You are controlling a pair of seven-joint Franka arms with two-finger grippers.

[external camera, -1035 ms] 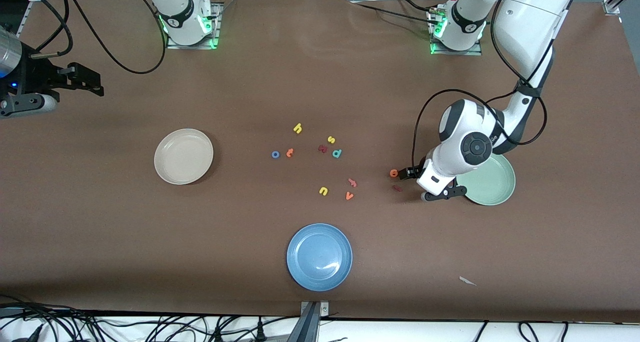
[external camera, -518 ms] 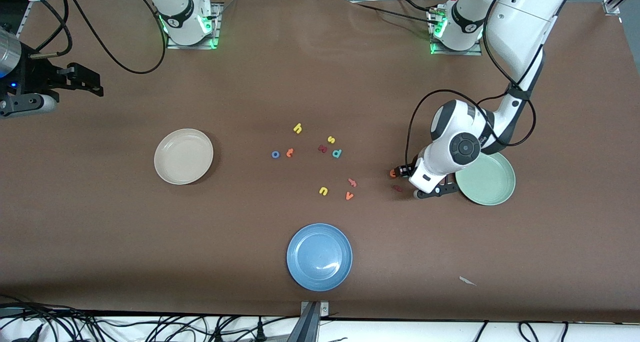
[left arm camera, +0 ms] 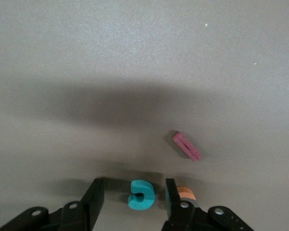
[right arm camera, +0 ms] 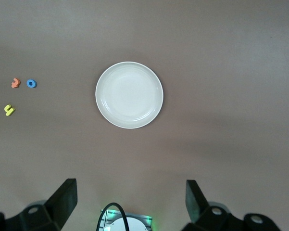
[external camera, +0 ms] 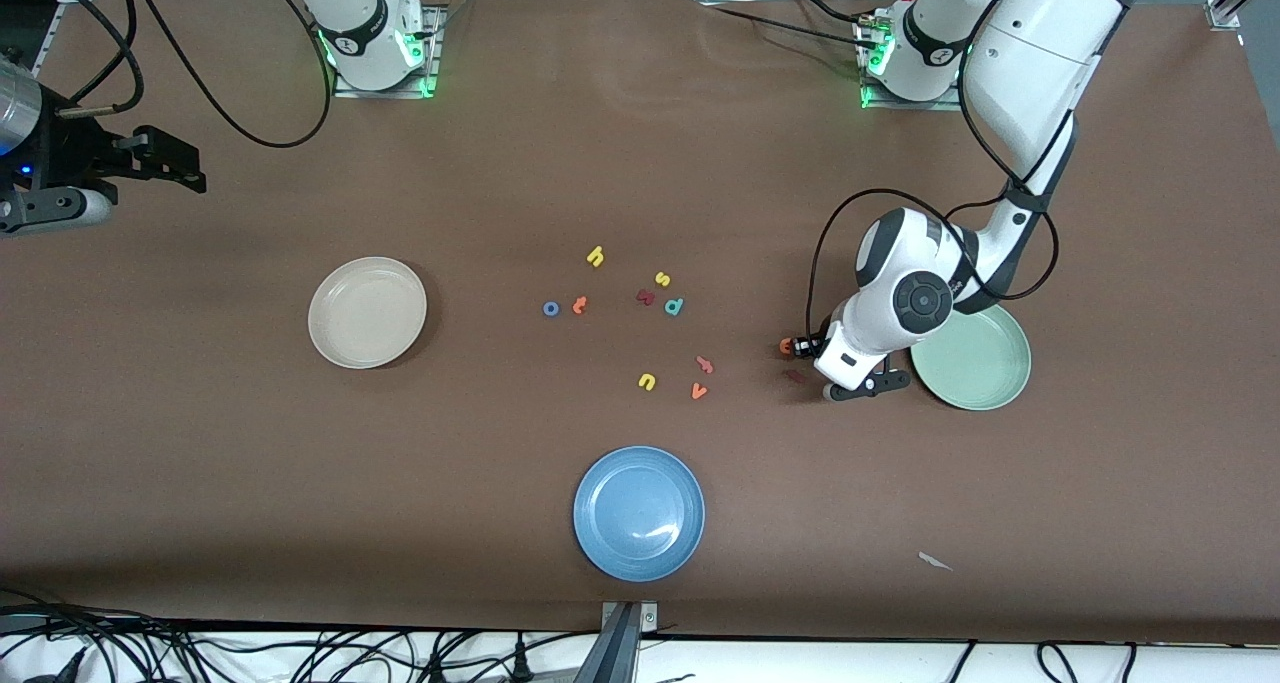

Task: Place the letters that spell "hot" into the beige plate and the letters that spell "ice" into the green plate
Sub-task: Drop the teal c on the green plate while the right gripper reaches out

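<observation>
My left claw (left arm camera: pixel 131 197) sits low on the surface, fingers apart around the teal "c" (left arm camera: pixel 141 195); my right claw (right arm camera: pixel 130 199) waits wide apart above the beige plate (right arm camera: pixel 129 95).

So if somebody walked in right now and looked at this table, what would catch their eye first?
Probably the left gripper, down at the table beside the green plate, its fingers straddling the teal c, with the orange e just outside one finger and the dark red i close by. Next, the scatter of small colored letters mid-table between the beige plate and the green plate. The right gripper waits, open, above the beige plate.
</observation>
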